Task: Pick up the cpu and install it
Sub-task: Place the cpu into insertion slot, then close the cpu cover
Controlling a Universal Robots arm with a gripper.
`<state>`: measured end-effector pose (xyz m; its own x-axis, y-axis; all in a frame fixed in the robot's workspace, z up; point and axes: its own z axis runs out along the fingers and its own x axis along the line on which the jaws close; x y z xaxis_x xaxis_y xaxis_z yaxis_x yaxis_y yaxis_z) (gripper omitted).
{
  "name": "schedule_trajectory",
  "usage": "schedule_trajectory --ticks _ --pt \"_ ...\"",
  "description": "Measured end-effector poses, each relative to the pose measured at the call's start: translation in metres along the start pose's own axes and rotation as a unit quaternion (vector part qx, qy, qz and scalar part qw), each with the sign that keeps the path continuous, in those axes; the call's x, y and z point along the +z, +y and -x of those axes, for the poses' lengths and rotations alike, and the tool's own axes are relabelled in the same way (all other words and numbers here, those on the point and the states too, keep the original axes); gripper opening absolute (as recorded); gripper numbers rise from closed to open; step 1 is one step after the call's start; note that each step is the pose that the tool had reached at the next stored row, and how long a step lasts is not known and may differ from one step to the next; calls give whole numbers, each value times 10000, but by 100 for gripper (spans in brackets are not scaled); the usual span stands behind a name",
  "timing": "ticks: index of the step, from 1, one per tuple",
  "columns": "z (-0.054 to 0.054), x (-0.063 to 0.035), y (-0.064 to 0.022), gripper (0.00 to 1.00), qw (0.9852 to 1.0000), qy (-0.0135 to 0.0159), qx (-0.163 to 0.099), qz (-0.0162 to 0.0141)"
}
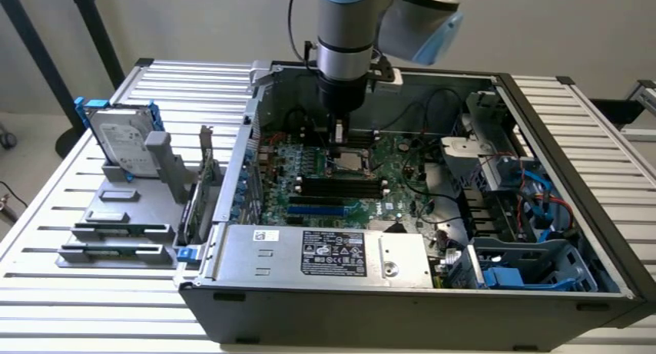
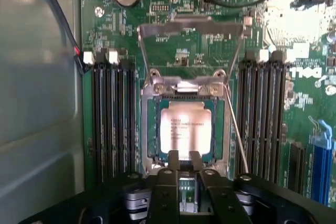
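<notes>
Exterior view, read from its left: on the slatted worktop point(image 1: 46, 208) a hard drive point(image 1: 121, 143) in a blue bracket stands on a grey fixture. Beside it lies the open computer case point(image 1: 410, 308), with the motherboard point(image 1: 339, 189) facing up. The arm reaches down into the case, its claw point(image 1: 339, 143) just above the board.

Wrist view: the cpu point(image 2: 185, 128) lies flat in its socket between two banks of memory slots point(image 2: 110, 119), with the retention frame point(image 2: 191, 38) standing open. The claw is clenched to a narrow gap and grasps nothing; whether its tips touch the chip's near edge or hang just over it, I cannot tell.

Handling, as judged: the chip is light, thin and rigid, with a slick metal lid, and the contacts beneath are probably fragile. It is best held by two opposite rim edges and kept level.
</notes>
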<state>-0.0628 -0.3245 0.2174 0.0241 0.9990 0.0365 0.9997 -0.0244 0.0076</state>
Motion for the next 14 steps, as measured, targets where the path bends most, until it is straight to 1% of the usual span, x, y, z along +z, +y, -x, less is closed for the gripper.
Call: schedule_trajectory --ticks 2,6,14 --pt "2 -3 -66 12 10000 0 -1 -3" --pt "7 -10 -199 11 10000 0 0 -6" --pt "8 -10 -207 11 10000 1 -1 -6"
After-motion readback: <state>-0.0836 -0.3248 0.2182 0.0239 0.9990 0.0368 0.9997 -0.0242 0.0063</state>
